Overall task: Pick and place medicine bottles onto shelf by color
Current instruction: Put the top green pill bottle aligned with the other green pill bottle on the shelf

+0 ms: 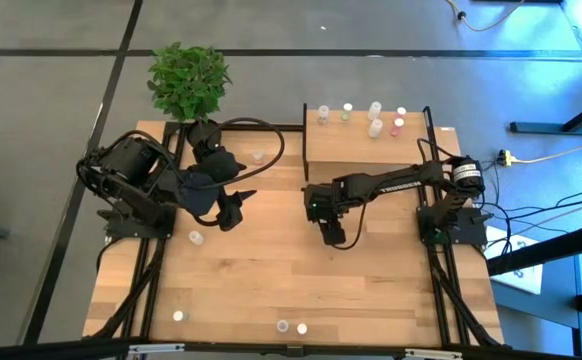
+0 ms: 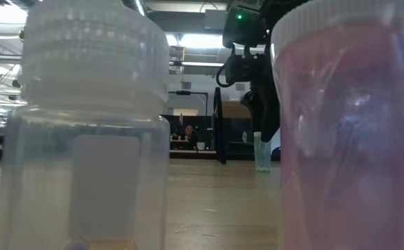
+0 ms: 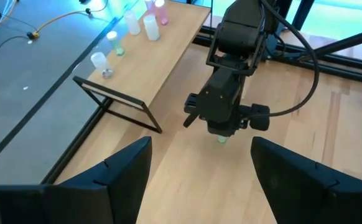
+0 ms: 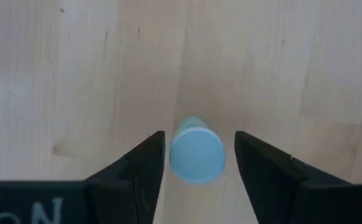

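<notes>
A small medicine bottle with a pale blue-green cap stands upright on the wooden table, near its middle. My right gripper points down over it, open, one finger on each side of the cap with a narrow gap showing on both sides. The left wrist view shows the same bottle under that gripper. The shelf at the far right carries several bottles with white, green and pink caps. My left gripper hovers open over the table's left half, holding nothing.
Loose bottles stand on the table at the far left, the left and along the near edge. Two bottles, one white-capped and one pink, fill the low view. A potted plant stands at the far left corner.
</notes>
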Robot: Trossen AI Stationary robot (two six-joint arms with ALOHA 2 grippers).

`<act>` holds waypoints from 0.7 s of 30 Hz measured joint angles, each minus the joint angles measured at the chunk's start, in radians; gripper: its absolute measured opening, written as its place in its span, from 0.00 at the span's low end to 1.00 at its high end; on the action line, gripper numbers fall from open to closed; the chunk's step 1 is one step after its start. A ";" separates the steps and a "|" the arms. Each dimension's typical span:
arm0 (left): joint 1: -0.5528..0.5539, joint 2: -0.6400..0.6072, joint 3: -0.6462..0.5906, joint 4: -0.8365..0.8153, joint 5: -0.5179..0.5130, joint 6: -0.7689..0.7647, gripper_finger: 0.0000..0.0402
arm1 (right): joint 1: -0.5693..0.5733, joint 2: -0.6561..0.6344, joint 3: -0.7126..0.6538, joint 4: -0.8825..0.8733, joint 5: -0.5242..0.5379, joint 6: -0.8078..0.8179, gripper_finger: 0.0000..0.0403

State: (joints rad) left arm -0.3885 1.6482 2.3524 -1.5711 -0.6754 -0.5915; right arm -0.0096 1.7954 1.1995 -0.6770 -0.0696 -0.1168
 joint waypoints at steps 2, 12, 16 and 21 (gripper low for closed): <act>0.000 0.000 0.000 0.000 0.000 0.000 0.67 | 0.001 0.000 0.000 0.000 -0.001 0.000 0.48; 0.000 0.000 0.000 0.000 0.000 0.000 0.67 | 0.001 0.000 0.000 0.000 -0.003 0.030 0.38; 0.000 0.000 0.000 0.000 0.000 0.000 0.67 | 0.001 0.000 0.000 0.000 -0.004 0.035 0.35; 0.000 0.000 0.000 0.000 0.000 0.000 0.67 | 0.001 0.000 0.000 0.000 -0.036 0.058 0.33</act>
State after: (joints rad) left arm -0.3885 1.6482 2.3522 -1.5711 -0.6754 -0.5915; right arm -0.0086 1.7952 1.1995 -0.6773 -0.1060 -0.0592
